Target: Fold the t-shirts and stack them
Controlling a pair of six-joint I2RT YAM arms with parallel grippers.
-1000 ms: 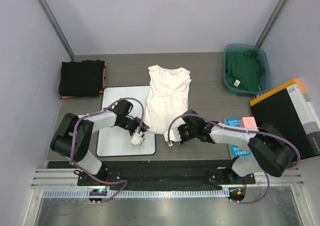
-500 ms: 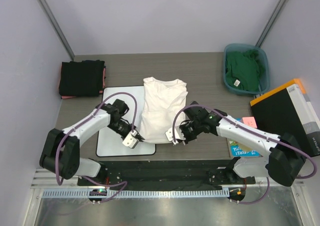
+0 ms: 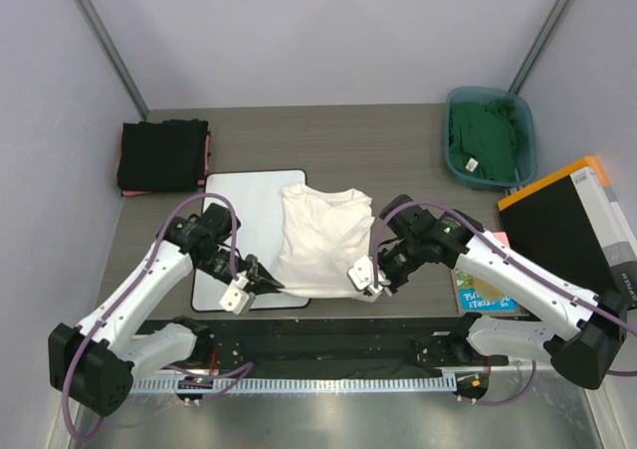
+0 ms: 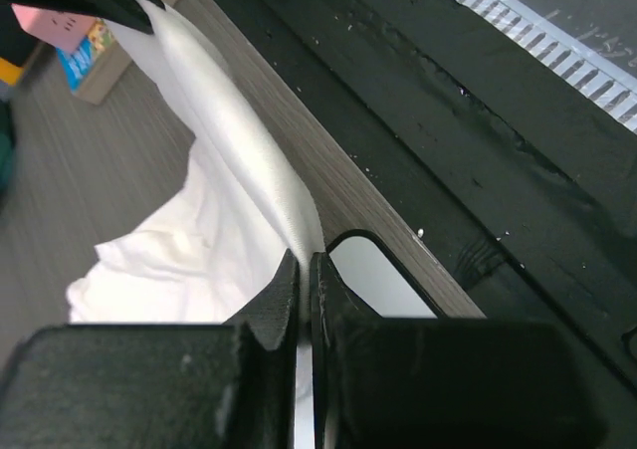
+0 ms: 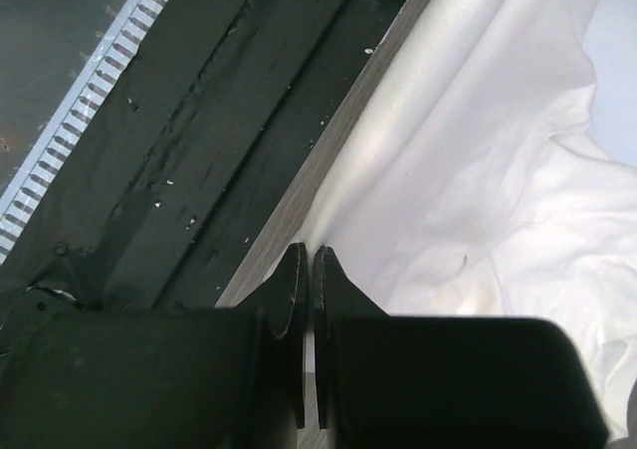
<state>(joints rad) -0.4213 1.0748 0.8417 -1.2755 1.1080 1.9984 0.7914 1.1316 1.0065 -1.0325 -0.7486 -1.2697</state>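
Note:
A white t-shirt (image 3: 323, 238) is mid-table, its near end lifted off the table, collar away from me, its left part over the white board (image 3: 239, 215). My left gripper (image 3: 267, 285) is shut on the shirt's near-left hem, and the cloth (image 4: 229, 120) runs taut away from the jaws (image 4: 307, 265). On the near-right hem my right gripper (image 3: 374, 287) is shut, the white fabric (image 5: 478, 170) spreading from its tips (image 5: 308, 260). Black t-shirts (image 3: 161, 154) are stacked at the far left with a pinkish-red edge (image 3: 208, 153) showing. A green t-shirt (image 3: 482, 140) sits crumpled in the bin.
A teal bin (image 3: 526, 130) stands at the far right. A black box with an orange edge (image 3: 572, 232) lies on the right, with a blue book (image 3: 478, 295) and a pink note (image 3: 498, 238) beside it. The table's near edge (image 4: 388, 195) is just behind both grippers.
Both grippers have drawn the white shirt toward the near edge, and its hem is now stretched between them. The left gripper closed on the hem.

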